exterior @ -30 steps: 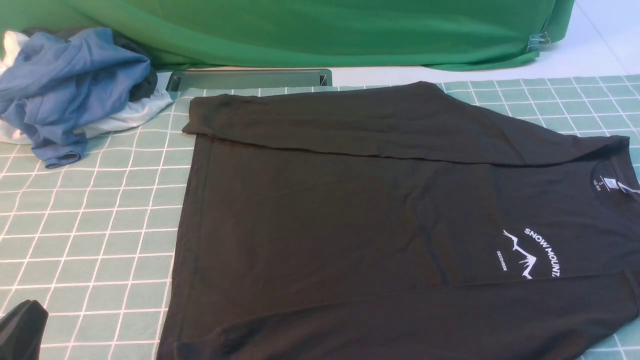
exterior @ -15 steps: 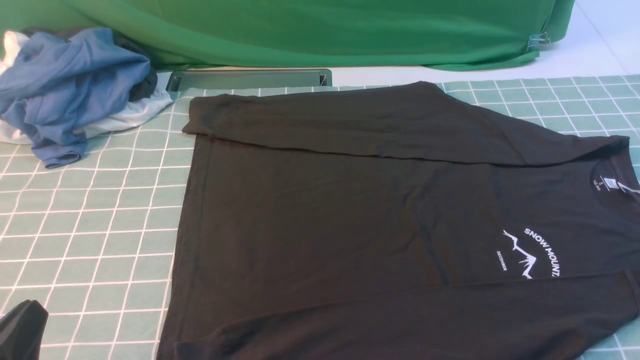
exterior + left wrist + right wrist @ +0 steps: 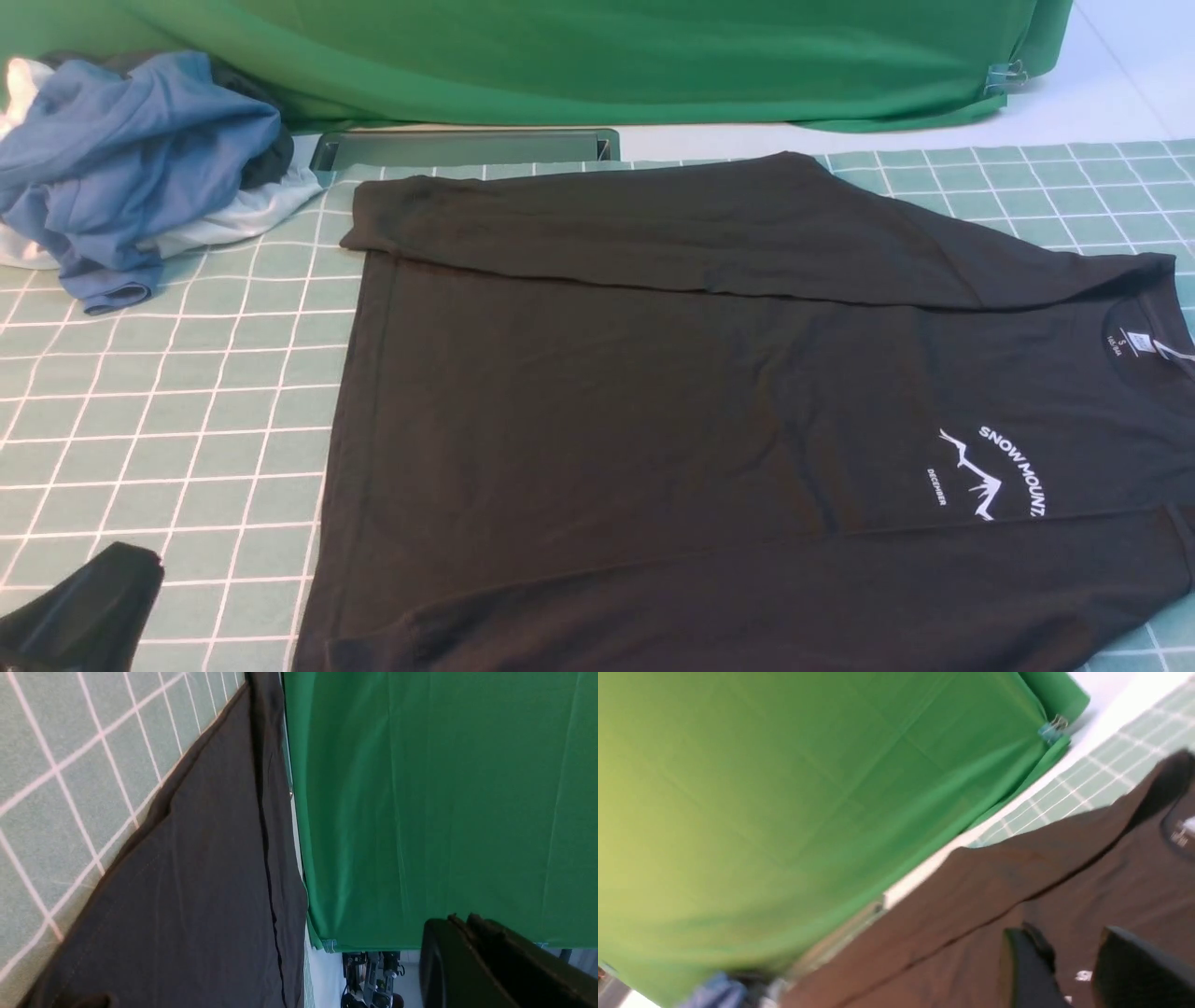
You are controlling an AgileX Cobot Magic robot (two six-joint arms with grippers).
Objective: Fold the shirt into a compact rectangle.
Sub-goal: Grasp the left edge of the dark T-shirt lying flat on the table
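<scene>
Shirt: the black long-sleeved shirt (image 3: 653, 401) lies spread flat on the checked mat (image 3: 187, 392), and fills the middle and right of the front view.
Orientation: its collar is to the right and its straight hem to the left; the right edge runs out of the picture.
Sleeves: one sleeve (image 3: 653, 224) is folded along the far edge of the body. The other lies along the near edge.
Print: the white "SNOW MOUNT" mountain print (image 3: 994, 471) faces up near the collar. The white neck label (image 3: 1125, 343) is just inside the neckline.
Left pincer: the left pincer (image 3: 103, 597) is at the near left corner of the mat, left of the hem and apart from it. In the left wrist view (image 3: 460, 926) its jaws are pressed together with nothing between them.
Right pincer: the right pincer (image 3: 1073, 961) appears only in the blurred right wrist view. Its jaws stand apart at a middling gap and hold nothing, and the shirt is beyond them.
Worktop: the mat covers most of the worktop (image 3: 1074, 121), which shows bare and white at the far right.
Other clothes: a crumpled pile of blue and white garments (image 3: 131, 159) sits at the far left corner, a narrow gap away from the shirt.
Backdrop: a green cloth (image 3: 560, 56) hangs across the back, with a flat grey tray (image 3: 467, 147) below it, just beyond the far sleeve.
</scene>
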